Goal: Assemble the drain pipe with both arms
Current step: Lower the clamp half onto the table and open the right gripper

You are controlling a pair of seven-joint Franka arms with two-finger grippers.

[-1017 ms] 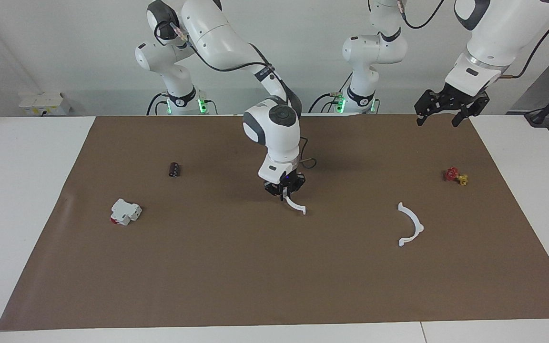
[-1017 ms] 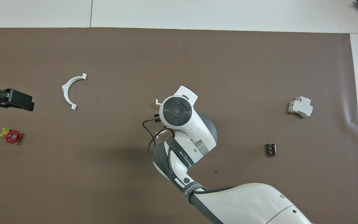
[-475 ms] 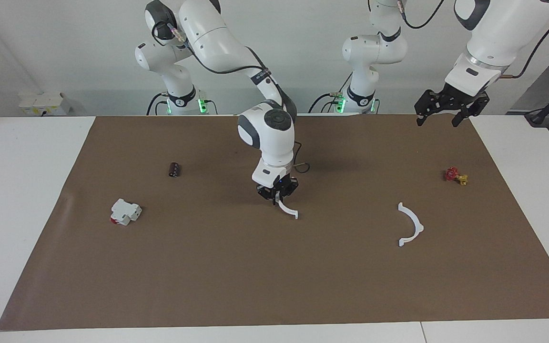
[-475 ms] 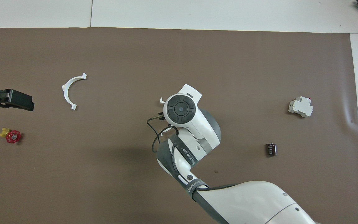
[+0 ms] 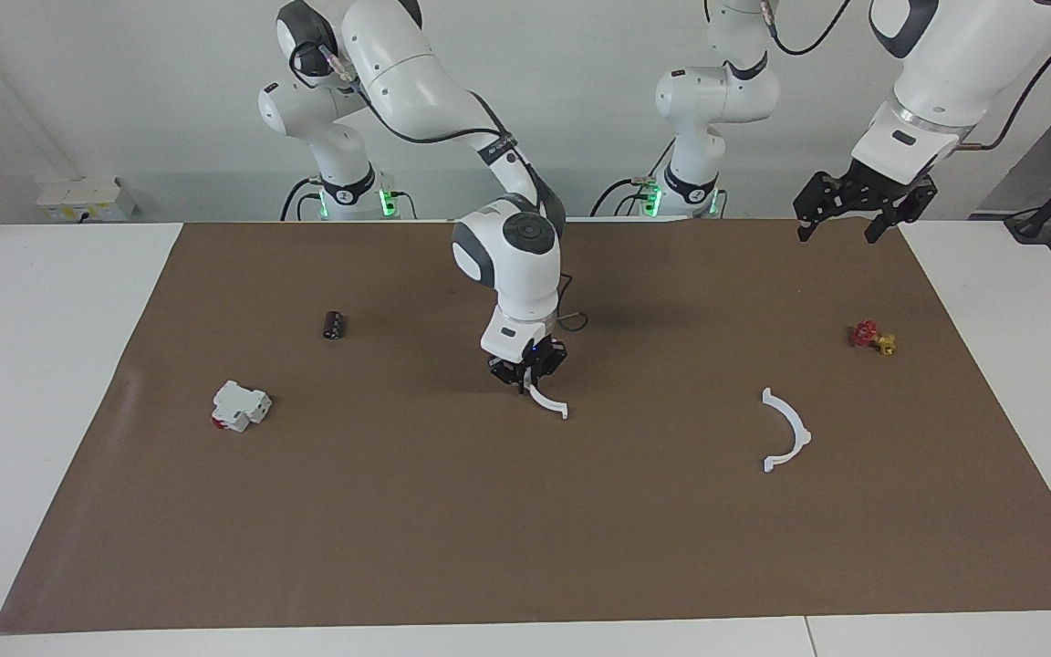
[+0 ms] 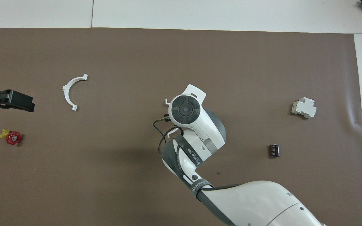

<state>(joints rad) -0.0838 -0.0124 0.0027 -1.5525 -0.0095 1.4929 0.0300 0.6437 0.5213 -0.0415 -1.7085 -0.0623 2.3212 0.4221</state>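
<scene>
The drain pipe is in two white half-ring arcs. My right gripper [image 5: 527, 383] is shut on one arc [image 5: 551, 403] low over the middle of the brown mat [image 5: 489, 547]. In the overhead view the wrist hides that gripper, and only the held arc's end tabs [image 6: 167, 101] show. The other arc [image 5: 788, 429] [image 6: 69, 91] lies flat on the mat toward the left arm's end. My left gripper [image 5: 837, 234] [image 6: 27, 105] hangs open high over the mat's corner near the left arm's base, holding nothing.
A white blocky part with a red end [image 5: 240, 406] [image 6: 304, 107] and a small black cylinder [image 5: 334, 324] [image 6: 274, 150] lie toward the right arm's end. A red and yellow valve piece [image 5: 872, 337] [image 6: 11, 137] sits below the left gripper.
My right gripper has carried its arc a little toward the right arm's end of the table. The left arm and the loose arc have not moved.
</scene>
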